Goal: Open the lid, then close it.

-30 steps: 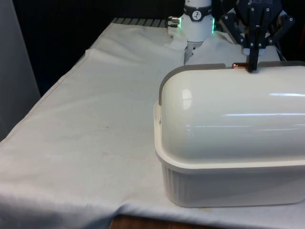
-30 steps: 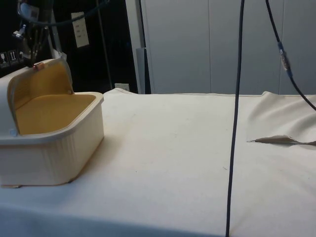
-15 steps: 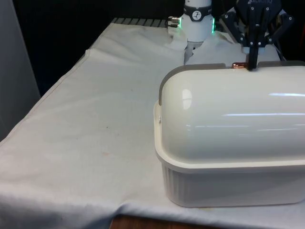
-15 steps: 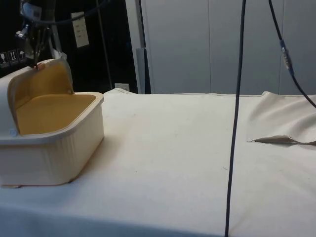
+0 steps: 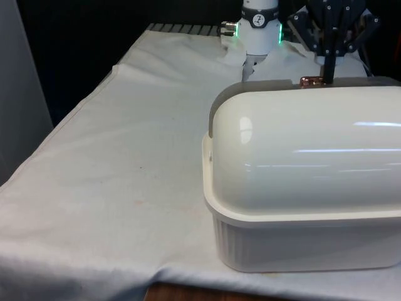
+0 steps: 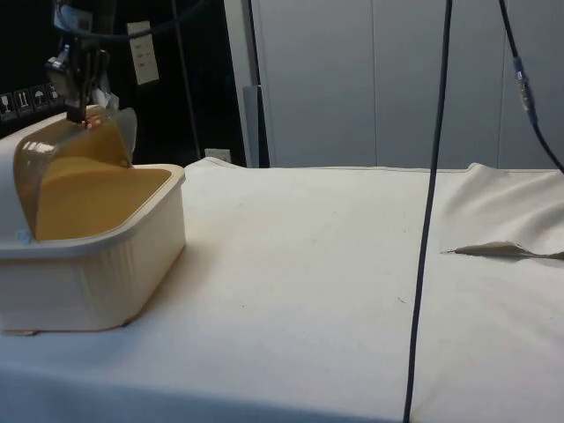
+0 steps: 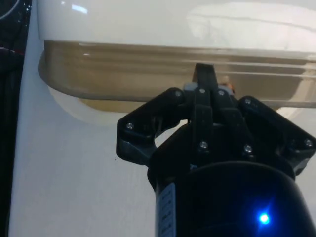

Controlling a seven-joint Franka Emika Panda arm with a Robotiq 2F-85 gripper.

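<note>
Jaws (image 5: 327, 78) closed on nothing, against the lid beside the small copper handle (image 5: 308, 81) at its front edge; fingers pressed together in the wrist view, handle beside the tips. Lid (image 5: 301, 147) sits directly under and behind the jaws, partly raised, rolled back over the bread box (image 6: 92, 264). Side view: lid edge touches the jaws above the box's tan interior. Box stands on the table (image 6: 335, 291).
</note>
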